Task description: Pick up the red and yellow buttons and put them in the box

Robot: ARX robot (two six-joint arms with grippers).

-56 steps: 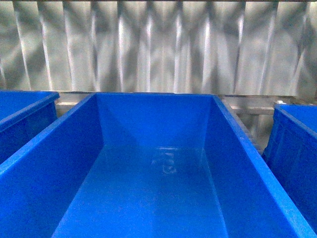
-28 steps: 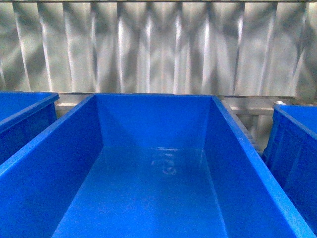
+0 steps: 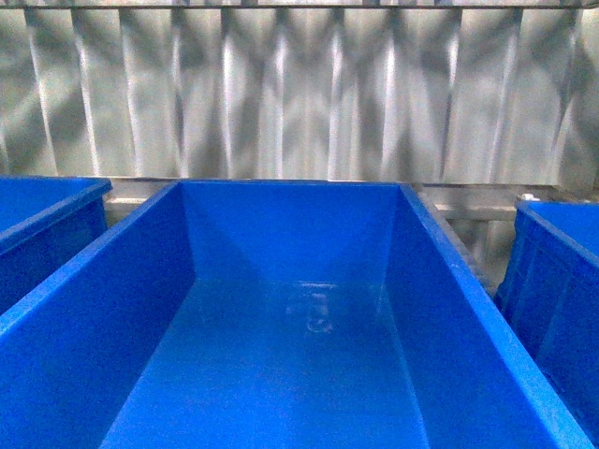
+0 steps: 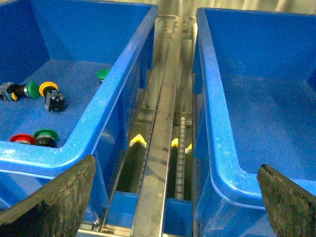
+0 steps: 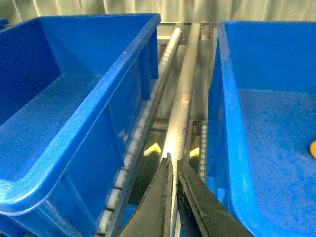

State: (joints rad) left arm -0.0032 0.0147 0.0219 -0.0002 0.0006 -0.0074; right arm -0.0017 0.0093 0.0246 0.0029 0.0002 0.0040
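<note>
In the left wrist view a blue bin (image 4: 126,69) holds several push-button switches. A red-capped button (image 4: 19,139) lies near its corner beside a green-capped one (image 4: 46,134). A yellow-capped button (image 4: 48,88) lies by another green one (image 4: 32,89). My left gripper (image 4: 177,167) is open and empty, above the gap between this bin and the empty middle box (image 4: 210,113). My right gripper (image 5: 173,159) is shut and empty above the rail beside the middle box (image 5: 98,113). A small yellow thing (image 5: 313,148) shows at the picture's edge in the right bin (image 5: 229,123).
The front view shows the empty middle box (image 3: 440,253), with blue bins at the left (image 3: 56,201) and right (image 3: 552,224) and a corrugated metal wall (image 3: 299,94) behind. Neither arm shows there. Metal roller rails (image 4: 165,98) run between the bins.
The front view has shifted slightly, with the bins sitting a little lower in the picture. Nothing in the bins has moved.
</note>
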